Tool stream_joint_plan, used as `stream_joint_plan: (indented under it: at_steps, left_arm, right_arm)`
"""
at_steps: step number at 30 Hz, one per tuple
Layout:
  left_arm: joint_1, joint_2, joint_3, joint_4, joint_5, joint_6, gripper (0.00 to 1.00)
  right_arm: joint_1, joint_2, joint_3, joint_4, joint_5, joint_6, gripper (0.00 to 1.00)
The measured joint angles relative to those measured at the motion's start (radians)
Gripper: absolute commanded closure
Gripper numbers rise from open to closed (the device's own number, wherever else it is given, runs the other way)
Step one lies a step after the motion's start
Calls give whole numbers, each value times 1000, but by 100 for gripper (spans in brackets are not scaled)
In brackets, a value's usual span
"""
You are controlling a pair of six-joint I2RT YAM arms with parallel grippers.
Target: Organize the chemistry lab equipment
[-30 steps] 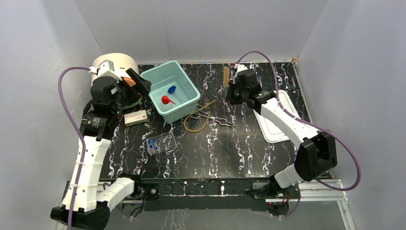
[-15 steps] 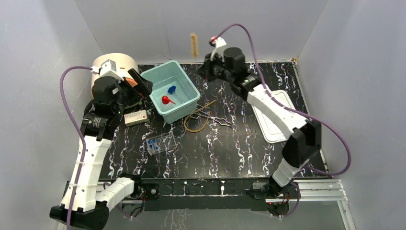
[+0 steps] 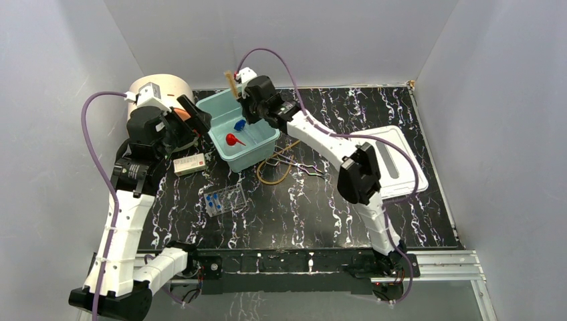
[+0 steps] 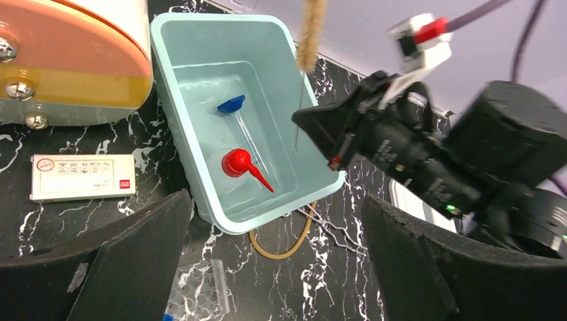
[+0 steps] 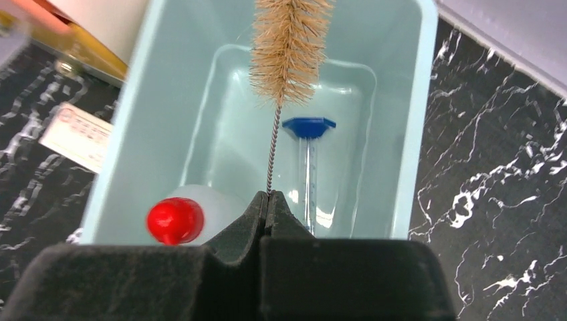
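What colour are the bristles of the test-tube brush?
Tan; the test-tube brush shows best in the right wrist view.

1. In the bin [image 3: 257,152]: squeeze bottle [image 3: 232,140] and graduated cylinder.
2. Just left of the bin: drum [image 3: 167,87].
3. Near-right of the bin: tubing loop [image 3: 269,183], tongs [image 3: 304,167].
4. Nearer than the bin: rack [image 3: 225,200]; well right: lid [image 3: 401,167].

Top camera: high above the near edge of the table [image 3: 301,200], looking down and forward on its whole surface from far off. Left wrist camera: nearer, angled down between the spread fingers of the left gripper [image 4: 275,197] toward the bin [image 4: 200,47]. Right wrist camera: closest, looking straight down into that bin over the right gripper [image 5: 269,200], pinched on a brush [image 5: 287,47]. All three views share bin and brush.
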Motion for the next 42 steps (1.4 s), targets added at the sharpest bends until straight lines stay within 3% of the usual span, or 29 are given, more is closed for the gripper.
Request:
stream_joint_plan:
  at_steps: [7, 14, 21, 22, 24, 27, 28, 33, 38, 42]
  left_arm:
    - [0, 0, 11, -13, -24, 5, 2]
    - [-1, 0, 27, -64, -127, -8, 2]
    - [-1, -4, 32, -103, -195, -11, 2]
    - [-1, -4, 32, -103, -198, -11, 2]
    - [-1, -4, 32, -103, -197, -11, 2]
    - [-1, -3, 32, -103, -197, -11, 2]
    - [-1, -3, 32, -103, -198, -12, 2]
    - [-1, -2, 47, -105, -204, -16, 2]
    - [-1, 1, 53, -102, -196, -21, 2]
    - [-1, 4, 53, -101, -181, -22, 2]
  right_arm:
    - [1, 161, 134, -185, 41, -3, 100]
    - [4, 255, 235, -336, 53, 3, 92]
    - [17, 386, 416, -459, 72, 10, 93]
    - [20, 402, 428, -478, 79, 14, 87]
    - [22, 411, 428, -498, 90, 24, 65]
    - [21, 413, 491, -542, 68, 51, 56]
    - [21, 406, 522, -539, 48, 70, 56]
    - [19, 200, 357, -481, -25, 134, 56]
    - [20, 94, 347, -471, -34, 140, 54]
    - [19, -84, 128, -413, 2, 124, 47]
